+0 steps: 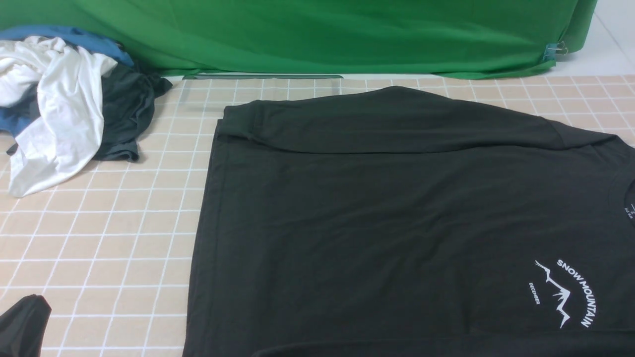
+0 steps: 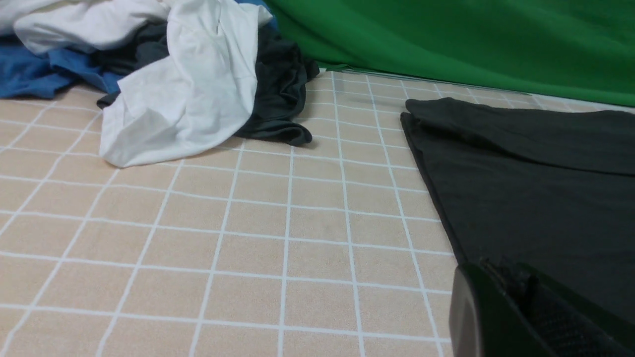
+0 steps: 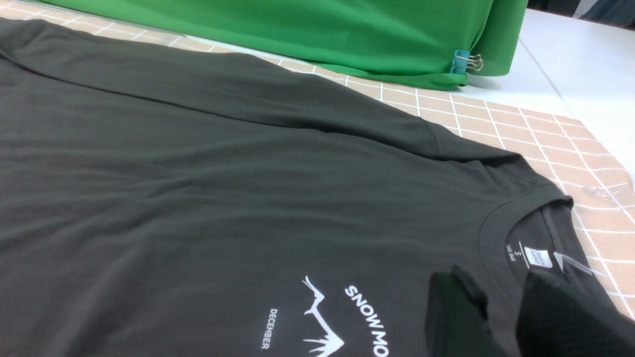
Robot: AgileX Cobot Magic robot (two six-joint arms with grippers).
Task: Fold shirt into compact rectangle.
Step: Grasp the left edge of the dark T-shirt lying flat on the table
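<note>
The black shirt lies flat on the checked table cover, its white "SNOW MOUNTAIN" print at the near right. Its far sleeve is folded in over the body. My left gripper is at the near left, shut and empty, beside the shirt's hem edge; in the left wrist view this gripper shows its fingers pressed together. My right gripper stands part open, well clear of the collar, whose seam shows between the fingers. It is out of the front view.
A heap of clothes sits at the far left: a white garment, a dark grey one and blue cloth. A green backdrop closes the far side, held by a binder clip.
</note>
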